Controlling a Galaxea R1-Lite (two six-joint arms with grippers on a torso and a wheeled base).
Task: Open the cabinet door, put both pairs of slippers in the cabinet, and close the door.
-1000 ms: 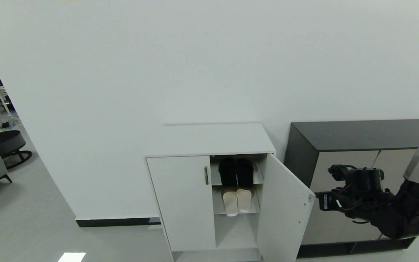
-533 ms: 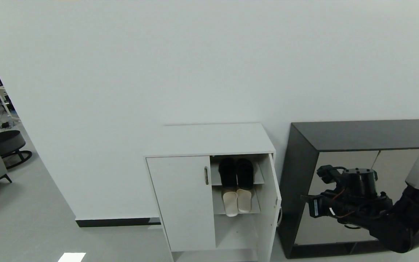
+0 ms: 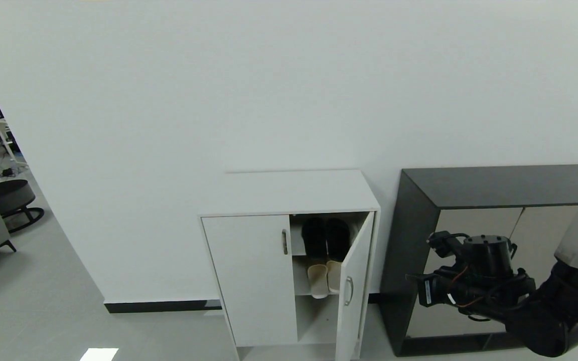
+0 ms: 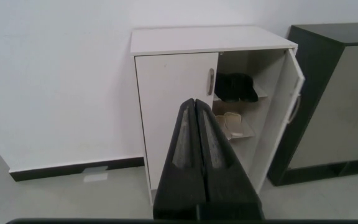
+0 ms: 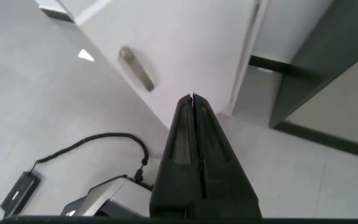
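With the black slippers (image 3: 325,234) and cream slippers (image 3: 318,278) on the cabinet (image 3: 294,193) shelves and the door (image 3: 355,265) half shut, the right gripper (image 5: 193,99), pressed together near its outer face, should push flat beside the handle (image 3: 349,291) until flush.

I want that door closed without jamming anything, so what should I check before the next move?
1. black slippers inside white cabinet: ok.
2. cream slippers inside, below them: ok.
3. slipper toes clear of the door's swing: cannot tell.
4. white right door fully shut: not ok, ajar.
5. white left door shut: ok.
6. right gripper shut, facing the right door's outer face: ok.
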